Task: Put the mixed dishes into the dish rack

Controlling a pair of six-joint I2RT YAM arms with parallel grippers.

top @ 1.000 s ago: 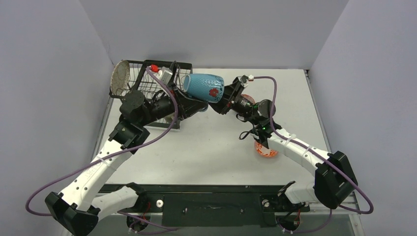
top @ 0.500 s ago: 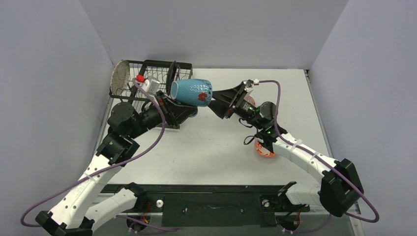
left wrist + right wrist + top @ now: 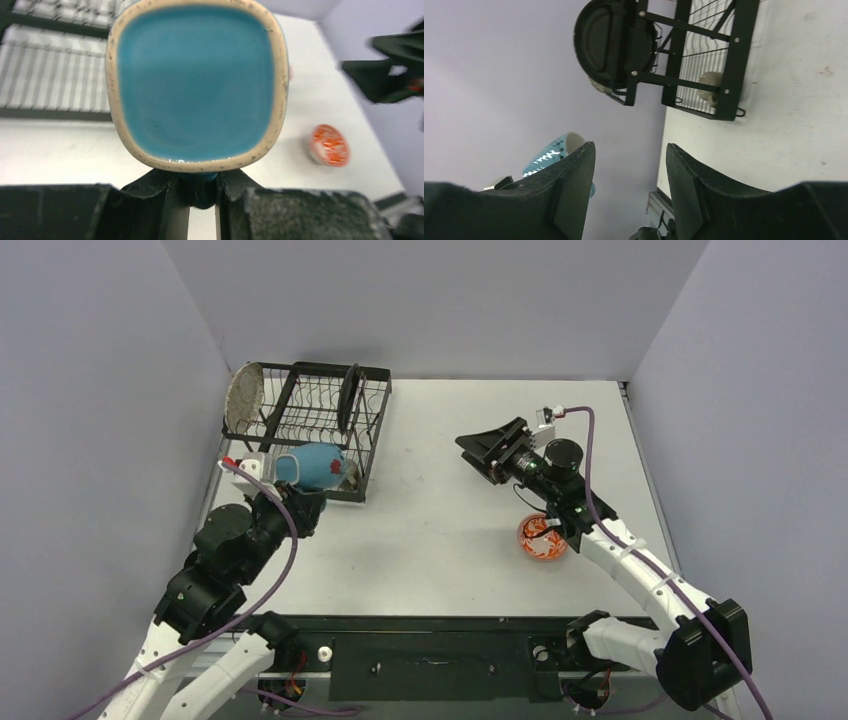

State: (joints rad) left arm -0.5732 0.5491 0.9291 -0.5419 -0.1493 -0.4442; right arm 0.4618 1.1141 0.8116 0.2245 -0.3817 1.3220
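Item: light-blue mug (image 3: 197, 82), squarish mouth, speckled tan rim, red flower on side.
We log left gripper (image 3: 201, 190) clamped on it; right gripper (image 3: 630, 170) spread wide, empty.

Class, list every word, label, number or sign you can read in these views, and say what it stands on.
None can be read.
The light-blue mug bears a red flower and a dark pattern, no lettering.
The patterned bowl shows decoration only.
The dish rack carries no visible marking.
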